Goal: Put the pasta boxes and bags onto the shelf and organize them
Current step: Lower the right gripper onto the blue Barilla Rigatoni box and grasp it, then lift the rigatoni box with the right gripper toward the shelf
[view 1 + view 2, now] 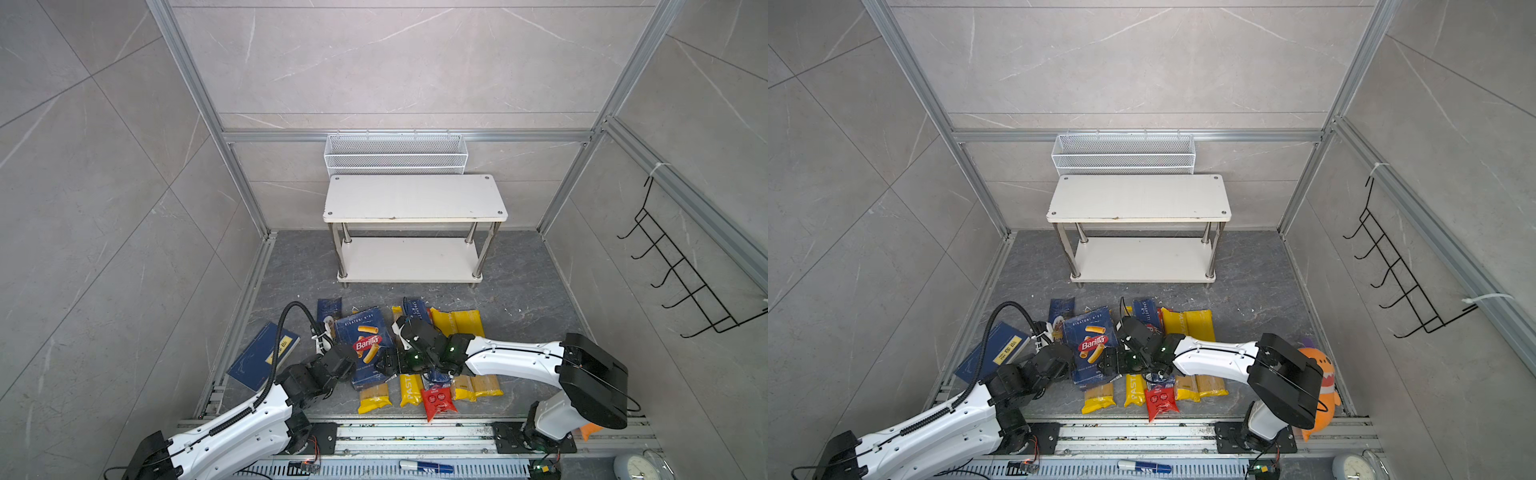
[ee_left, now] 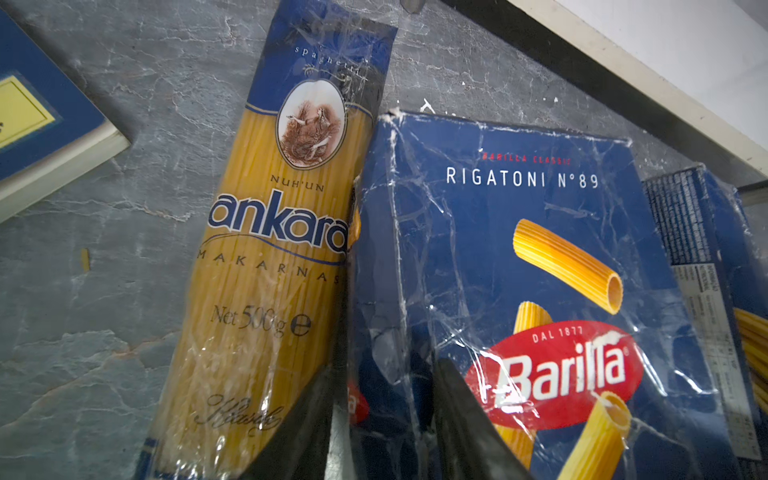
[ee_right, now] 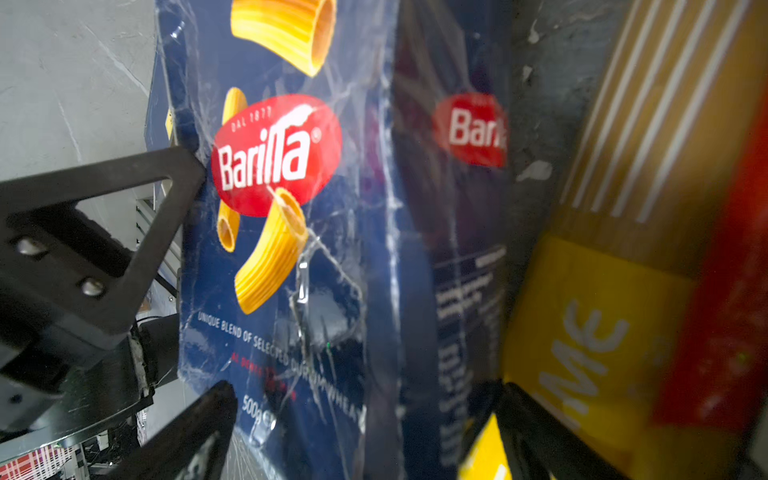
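- I'm watching the left gripper [image 2: 386, 365] clamping its jaws on the rigatoni box [image 1: 368, 345] at its side edge.
- The right gripper [image 3: 365, 386] is holding its jaws wide apart at that box's near end.
- The box is lying on the tabletop [image 1: 519, 291], in front of the shelf [image 1: 415, 199].

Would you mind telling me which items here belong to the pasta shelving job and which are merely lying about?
For the job: rigatoni box, spaghetti box, ankara bag, yellow bags, red bag, shelf.
Lying about: blue book, mesh basket, hook rack, orange plush, marker.
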`<control>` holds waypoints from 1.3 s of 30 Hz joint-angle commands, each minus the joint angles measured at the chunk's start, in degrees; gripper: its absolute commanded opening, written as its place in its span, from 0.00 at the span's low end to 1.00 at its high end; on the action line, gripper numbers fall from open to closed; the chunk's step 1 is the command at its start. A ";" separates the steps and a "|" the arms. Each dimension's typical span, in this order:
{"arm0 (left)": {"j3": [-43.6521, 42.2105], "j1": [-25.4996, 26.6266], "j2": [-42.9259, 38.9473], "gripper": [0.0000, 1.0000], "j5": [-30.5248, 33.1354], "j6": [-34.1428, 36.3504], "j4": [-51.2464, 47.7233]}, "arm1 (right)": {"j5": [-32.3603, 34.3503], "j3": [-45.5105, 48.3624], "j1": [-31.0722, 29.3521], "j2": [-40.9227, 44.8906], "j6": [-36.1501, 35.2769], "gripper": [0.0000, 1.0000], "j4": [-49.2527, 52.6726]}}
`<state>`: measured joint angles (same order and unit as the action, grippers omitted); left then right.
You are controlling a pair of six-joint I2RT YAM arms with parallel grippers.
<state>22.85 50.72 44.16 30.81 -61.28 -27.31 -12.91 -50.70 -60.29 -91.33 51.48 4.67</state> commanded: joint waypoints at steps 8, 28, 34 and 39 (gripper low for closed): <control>-4.64 -1.58 0.90 0.29 -3.50 0.16 -3.03 | 2.11 1.11 1.00 -1.37 -0.47 0.99 3.43; -5.23 -2.03 -0.30 0.29 -5.28 1.50 -1.87 | -7.76 -6.28 1.27 -9.28 -1.60 0.90 -8.16; -4.51 -2.02 -1.68 0.33 -4.90 2.00 -3.20 | -8.54 -7.33 1.32 -9.33 -1.41 0.59 -8.21; -1.98 -2.03 -3.86 0.38 -4.00 2.70 -7.65 | -9.18 -5.28 1.60 -7.61 0.03 0.46 -11.07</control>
<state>19.49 48.49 41.01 28.42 -60.25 -28.32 -21.06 -56.23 -59.05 -100.03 50.41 -2.87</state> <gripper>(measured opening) 0.374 0.552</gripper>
